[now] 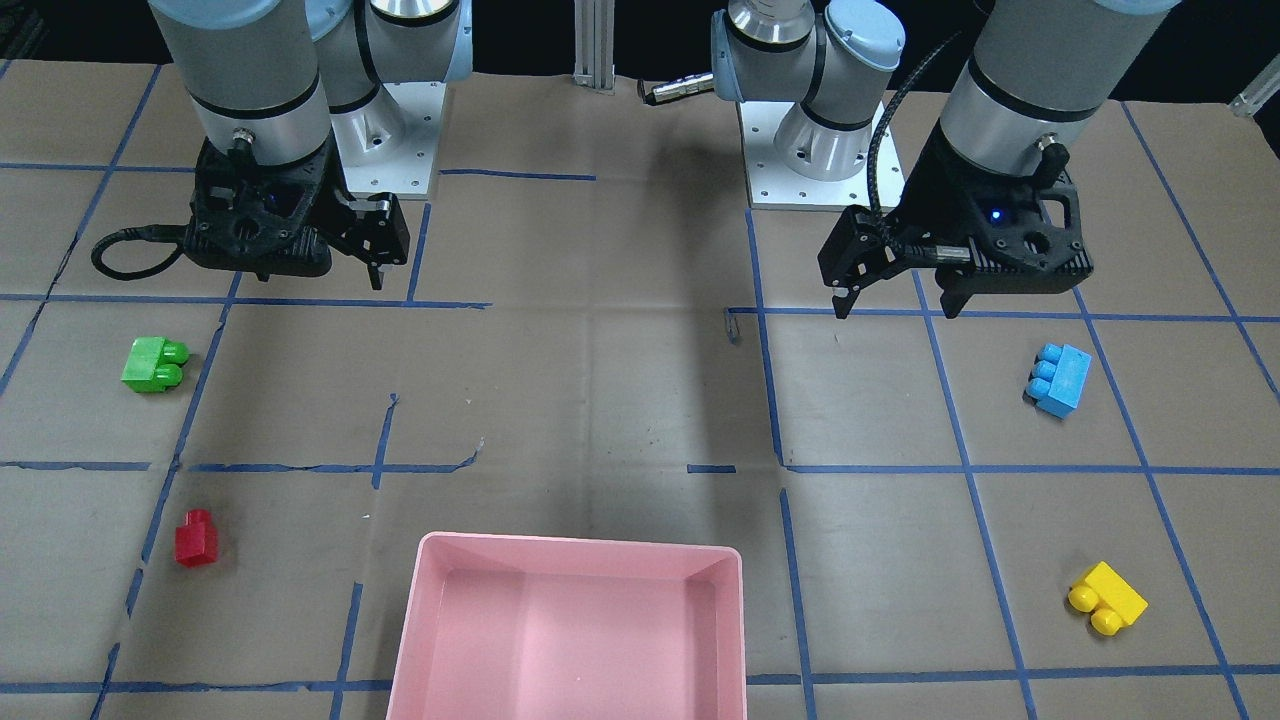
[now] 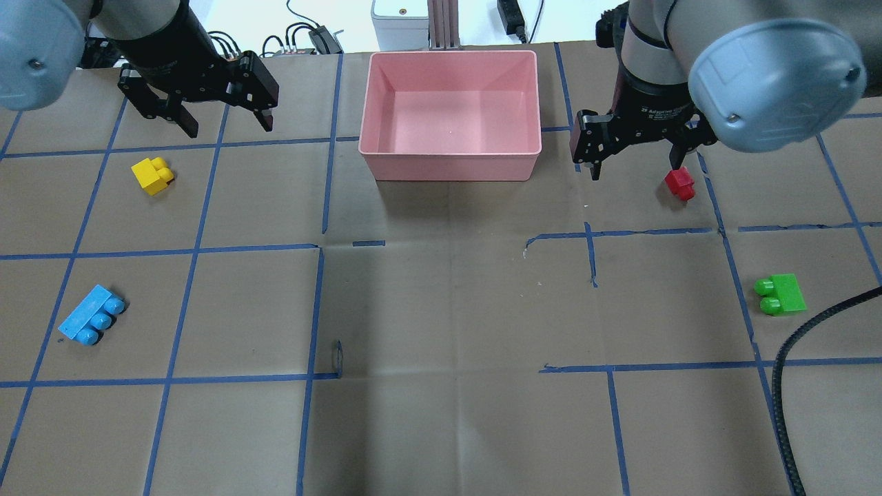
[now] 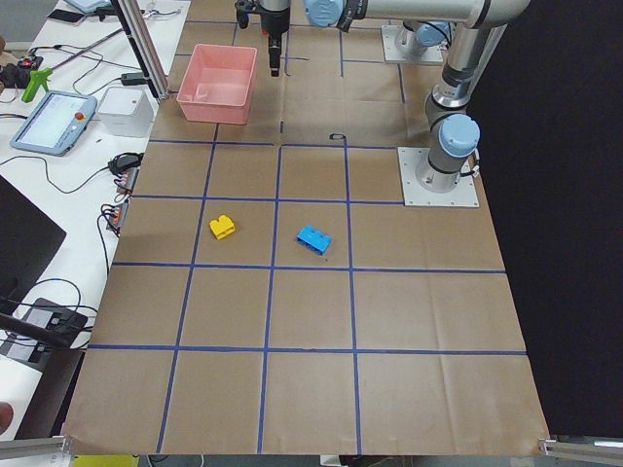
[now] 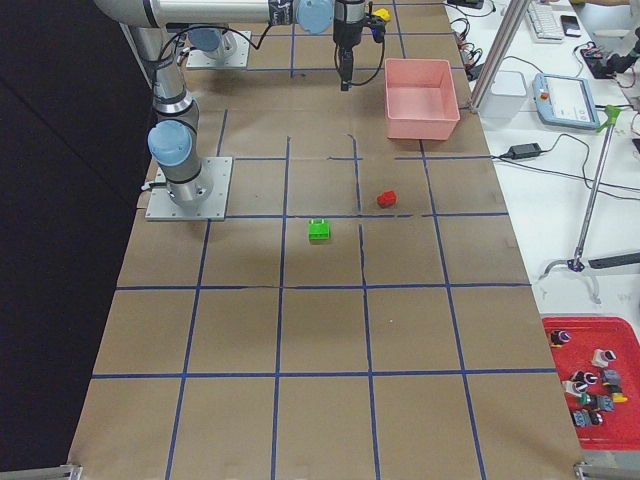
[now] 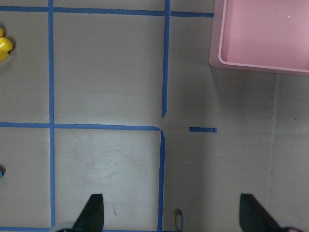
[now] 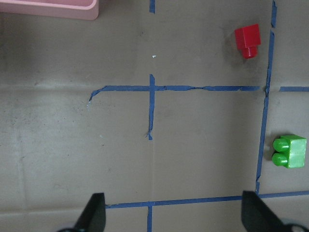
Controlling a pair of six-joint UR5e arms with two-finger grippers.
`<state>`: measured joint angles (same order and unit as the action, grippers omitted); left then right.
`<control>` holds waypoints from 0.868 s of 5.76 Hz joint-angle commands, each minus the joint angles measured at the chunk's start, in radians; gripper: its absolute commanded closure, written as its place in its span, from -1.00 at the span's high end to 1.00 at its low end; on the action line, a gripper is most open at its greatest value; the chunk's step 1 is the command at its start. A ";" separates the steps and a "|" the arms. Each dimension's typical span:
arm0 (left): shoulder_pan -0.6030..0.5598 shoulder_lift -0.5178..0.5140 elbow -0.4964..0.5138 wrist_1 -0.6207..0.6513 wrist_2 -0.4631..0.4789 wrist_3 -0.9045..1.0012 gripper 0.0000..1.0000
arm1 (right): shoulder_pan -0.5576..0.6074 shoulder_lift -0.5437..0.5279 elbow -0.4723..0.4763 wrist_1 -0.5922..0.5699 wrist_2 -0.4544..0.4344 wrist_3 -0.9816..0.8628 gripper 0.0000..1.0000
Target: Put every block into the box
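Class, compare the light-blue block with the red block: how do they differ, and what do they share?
The light-blue block has three studs; the red block has one. The light-blue block is longer than the red block. Both lie studs sideways, outside the box.

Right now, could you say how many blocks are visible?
4: yellow block, light-blue block on robot's left; red block, green block on its right. None seems hidden.

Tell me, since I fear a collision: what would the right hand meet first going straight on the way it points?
The right hand would probably meet bare table between tape lines; the red block lies off to one side.
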<state>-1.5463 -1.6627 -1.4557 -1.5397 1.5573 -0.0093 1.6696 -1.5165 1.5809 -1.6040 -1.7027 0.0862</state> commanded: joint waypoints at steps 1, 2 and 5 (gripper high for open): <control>0.002 0.001 0.000 0.001 0.000 0.000 0.99 | -0.001 -0.004 0.001 0.001 0.000 -0.002 1.00; 0.002 -0.002 0.000 0.004 0.000 0.000 0.99 | -0.001 -0.002 0.001 0.001 0.000 -0.003 1.00; 0.002 -0.005 -0.002 0.003 0.001 0.005 0.99 | -0.002 0.010 -0.002 -0.004 0.000 -0.003 1.00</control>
<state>-1.5447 -1.6714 -1.4563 -1.5324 1.5572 -0.0077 1.6676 -1.5085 1.5789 -1.6065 -1.7027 0.0849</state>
